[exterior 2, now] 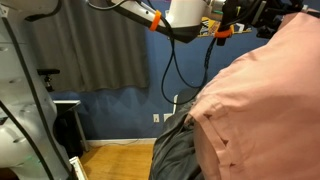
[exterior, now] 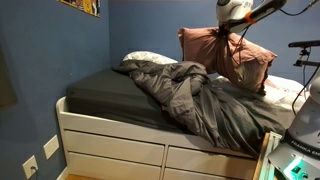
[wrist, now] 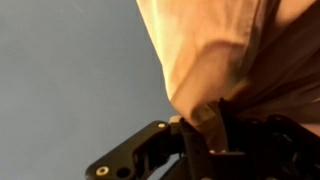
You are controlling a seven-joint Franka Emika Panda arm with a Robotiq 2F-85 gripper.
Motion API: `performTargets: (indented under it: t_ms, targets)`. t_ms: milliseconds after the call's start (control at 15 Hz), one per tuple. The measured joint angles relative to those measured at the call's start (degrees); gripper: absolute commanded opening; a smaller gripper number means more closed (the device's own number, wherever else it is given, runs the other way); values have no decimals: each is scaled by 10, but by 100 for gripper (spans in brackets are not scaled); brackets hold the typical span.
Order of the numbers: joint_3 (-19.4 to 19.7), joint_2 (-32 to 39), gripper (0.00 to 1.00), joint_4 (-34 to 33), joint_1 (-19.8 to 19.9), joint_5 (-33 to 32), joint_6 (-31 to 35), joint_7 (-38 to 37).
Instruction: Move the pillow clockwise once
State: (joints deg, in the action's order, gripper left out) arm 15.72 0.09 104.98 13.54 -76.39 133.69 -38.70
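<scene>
Room: bedroom, blue wall (exterior: 40, 50), dark curtain in an exterior view (exterior 2: 100, 45).
Counter: bed-top serves as the counter (exterior: 100, 95); dark sheet over white drawers (exterior: 110, 150).
Comforter: rumpled grey comforter (exterior: 190, 95) heaped across the middle, spilling toward the front edge.
Pillow: pink pillow (exterior: 215, 55) raised at the far end of the counter. It stands tilted with its broad face to the camera, and its lower edge is down at or behind the comforter. It fills much of an exterior view (exterior 2: 265, 100).
White pillow: small white pillow (exterior: 148, 58) lies flat just beside the pink one, partly under the comforter.
Claw: claw (exterior: 232, 36) is clamped on a bunched fold of the pillow's upper edge; the wrist view shows fabric gathered between the fingers (wrist: 205, 118).
Key relation: the pillow hangs almost wholly below the claw, which grips near the middle of the top edge. Its long axis looks to run slantwise across the counter's end.
Judgement: a clockwise turn would likely pivot about that pinch, and the trailing lower edge may snag on the comforter.
</scene>
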Motion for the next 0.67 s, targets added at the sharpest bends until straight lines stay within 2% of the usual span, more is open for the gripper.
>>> performTargets:
  t_ms: [200,267,467,667]
  targets:
    - [0,12,13,14,0,8,0,0]
    - [0,16,3,15,0,9,0,0]
    - [0,25,3,20,0,14,0,-2]
    - [-1,52,3,9,-1,16,-41,-52]
